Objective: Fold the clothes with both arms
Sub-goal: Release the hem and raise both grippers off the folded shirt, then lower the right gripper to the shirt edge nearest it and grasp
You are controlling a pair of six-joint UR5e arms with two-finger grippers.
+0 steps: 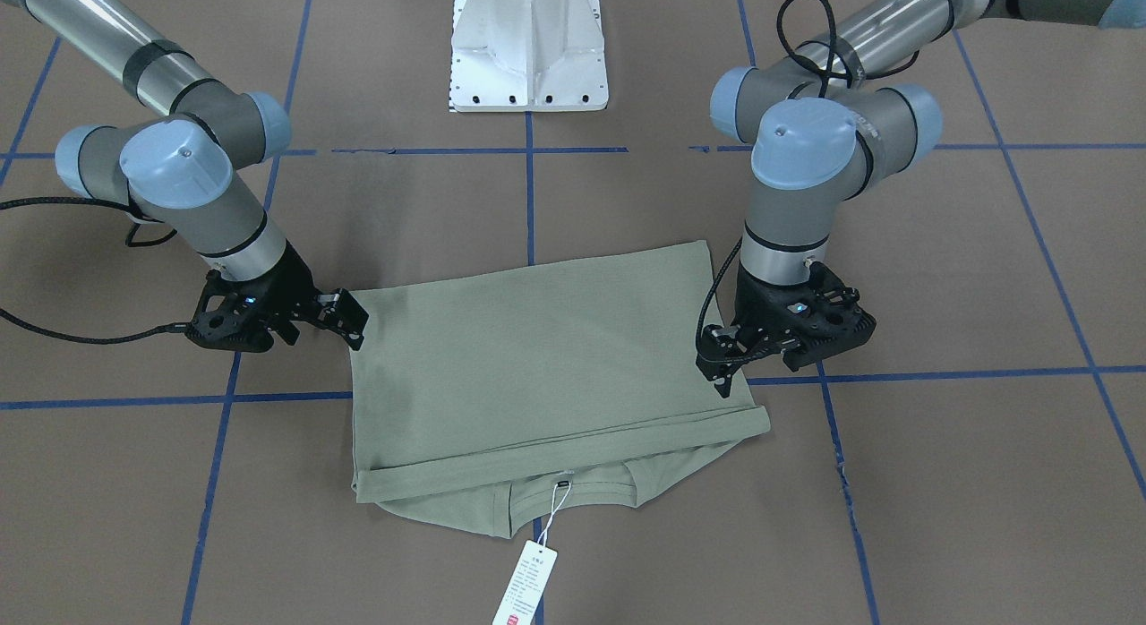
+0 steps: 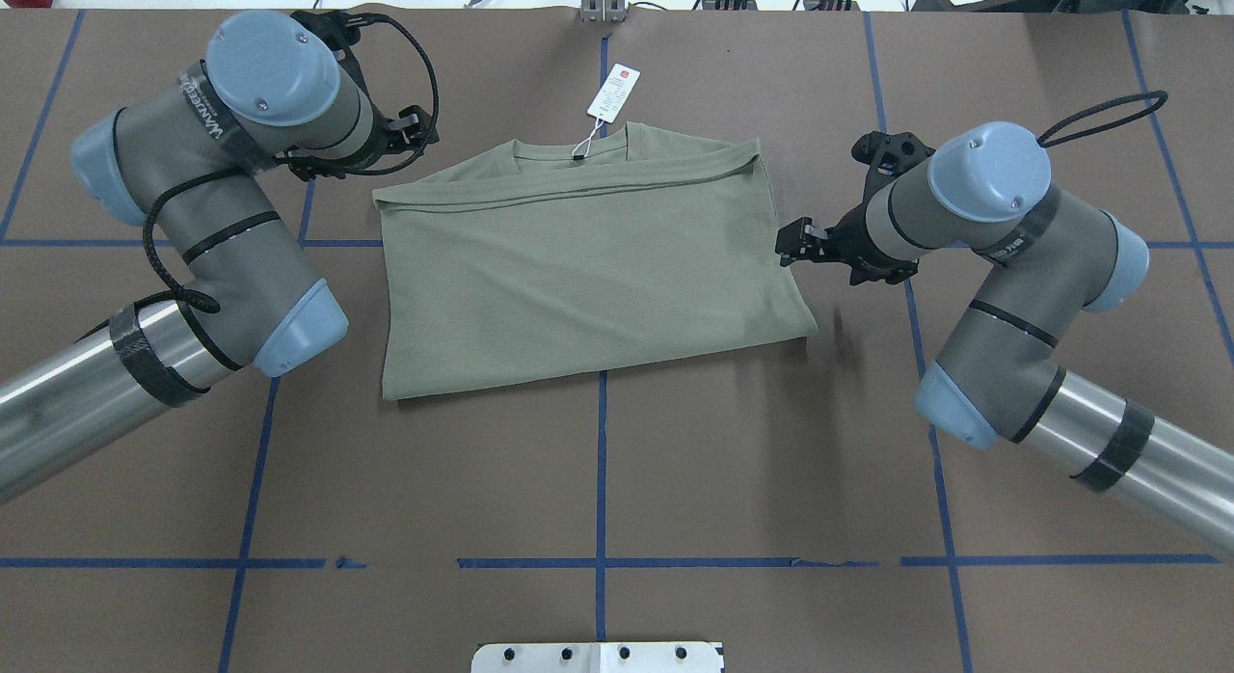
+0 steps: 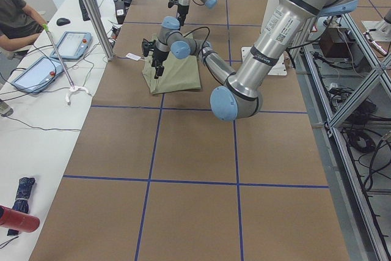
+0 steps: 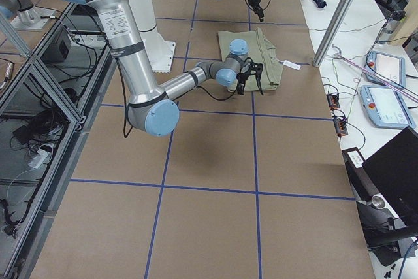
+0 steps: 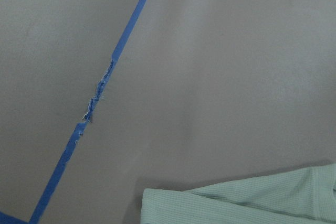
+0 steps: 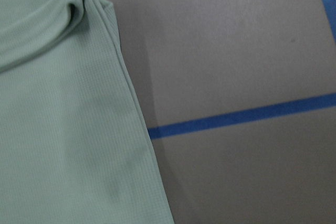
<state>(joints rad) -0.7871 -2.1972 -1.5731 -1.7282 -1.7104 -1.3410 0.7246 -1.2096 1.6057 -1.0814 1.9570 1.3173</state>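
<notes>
The pale sage-green knit shirt (image 2: 588, 287) lies folded flat on the brown, blue-taped worktop (image 2: 675, 461), its white hang tag (image 2: 613, 93) on the side away from the robot. The black right gripper (image 2: 786, 246) is at 1 side edge, wide open and empty. The left gripper (image 1: 719, 370) hangs beside the opposite corner; it is wide open too.

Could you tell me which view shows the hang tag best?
The overhead exterior view: the whole hang tag, red mark and string, lies beyond the shirt collar. The front-facing view shows it larger but clipped at the frame edge; the side views show a tiny white speck; the wrist views miss it.
</notes>
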